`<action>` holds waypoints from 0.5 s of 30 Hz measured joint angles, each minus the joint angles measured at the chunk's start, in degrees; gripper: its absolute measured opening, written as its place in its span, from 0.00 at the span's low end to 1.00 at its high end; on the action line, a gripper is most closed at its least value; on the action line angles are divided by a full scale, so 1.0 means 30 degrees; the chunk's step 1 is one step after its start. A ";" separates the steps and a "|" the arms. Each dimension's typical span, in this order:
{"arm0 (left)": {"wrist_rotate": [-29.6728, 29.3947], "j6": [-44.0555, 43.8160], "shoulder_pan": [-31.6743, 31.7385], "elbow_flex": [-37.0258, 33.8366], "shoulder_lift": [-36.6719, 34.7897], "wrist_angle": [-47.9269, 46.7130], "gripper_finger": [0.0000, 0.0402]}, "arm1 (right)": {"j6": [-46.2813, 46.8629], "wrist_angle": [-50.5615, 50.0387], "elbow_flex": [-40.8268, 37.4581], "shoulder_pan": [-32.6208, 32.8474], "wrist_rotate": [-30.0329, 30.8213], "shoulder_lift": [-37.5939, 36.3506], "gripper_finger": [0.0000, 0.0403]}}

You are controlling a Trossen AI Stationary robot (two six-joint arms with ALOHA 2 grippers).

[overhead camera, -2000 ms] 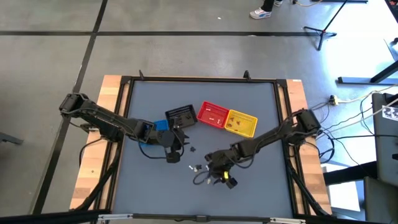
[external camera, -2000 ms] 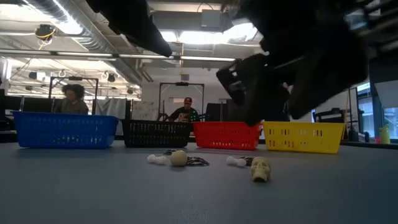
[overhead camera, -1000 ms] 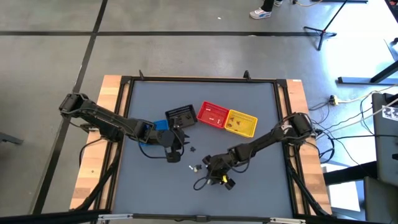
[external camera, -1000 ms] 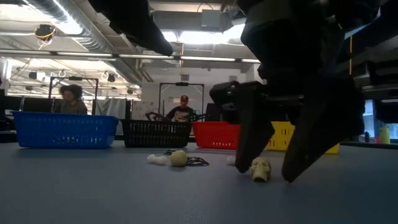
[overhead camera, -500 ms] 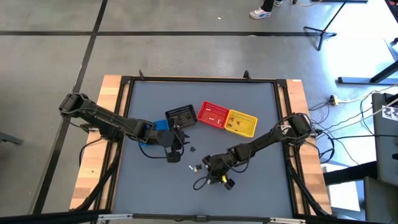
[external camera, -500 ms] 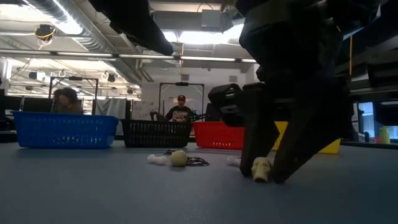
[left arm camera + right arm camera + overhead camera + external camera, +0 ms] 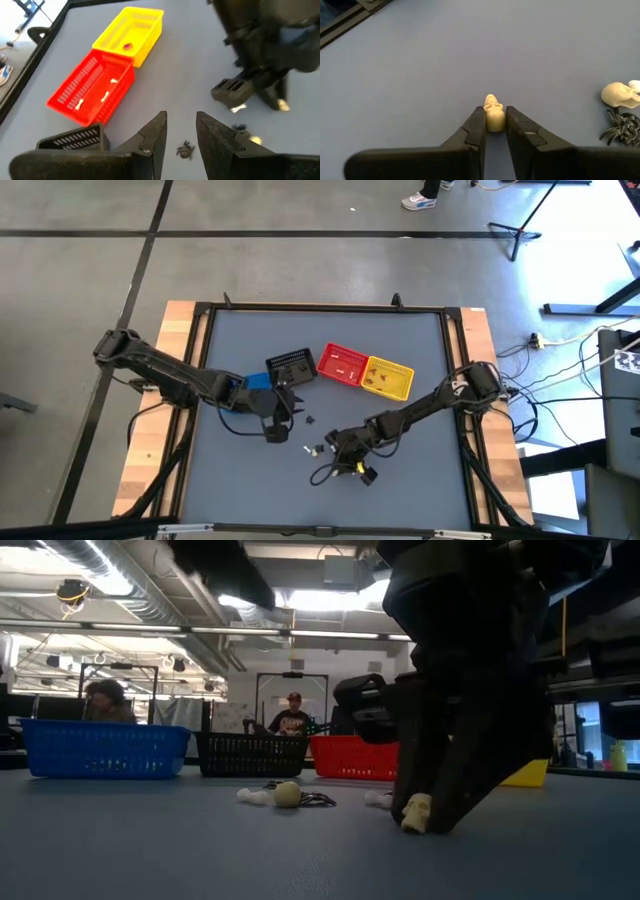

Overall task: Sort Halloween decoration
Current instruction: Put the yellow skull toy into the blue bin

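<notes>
My right gripper [image 7: 494, 131] is low over the near middle of the table [image 7: 352, 463] and is shut on a small cream skull trinket [image 7: 494, 117], which also shows in the low view [image 7: 415, 812]. A second cream skull [image 7: 618, 95] and a black spider [image 7: 620, 126] lie loose beside it. The low view shows them as a cream ball [image 7: 287, 794], a white bone [image 7: 252, 796] and a dark spider [image 7: 316, 800]. My left gripper [image 7: 180, 130] hovers open near the black basket [image 7: 292, 366], above a black spider [image 7: 186, 150]. My right gripper pinches the cream skull by its two sides [image 7: 496, 123] between the tips of its fingers [image 7: 479, 125]. The fingers slant down onto it from the table's right. The skull's underside [image 7: 413, 827] is at the table top.
Four small baskets stand in a row past the trinkets: blue [image 7: 103, 748], black [image 7: 250, 754], red [image 7: 355, 757] and yellow [image 7: 527, 774]. The red one holds white bones [image 7: 106, 96]; the yellow holds a small item [image 7: 127, 46]. People sit in the room beyond the table.
My right gripper has come down to the table and closed: its fingers stood wide apart on either side of the cream skull, drew in, and now pinch it. The skull has shifted slightly within the closing fingers.
</notes>
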 joint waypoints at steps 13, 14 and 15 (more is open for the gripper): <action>-0.0026 -0.2109 -0.2758 0.4072 -0.1101 -0.5929 0.24 | -0.0223 -0.0617 0.2608 -0.0407 0.0921 0.0058 0.15; -0.0048 -0.2135 -0.3092 0.4163 -0.1288 -0.6149 0.24 | -0.0388 -0.0783 0.2882 -0.0482 0.1072 0.0058 0.15; -0.0055 -0.2149 -0.3365 0.4281 -0.1454 -0.6239 0.24 | -0.0624 -0.0952 0.3206 -0.0602 0.1270 0.0058 0.15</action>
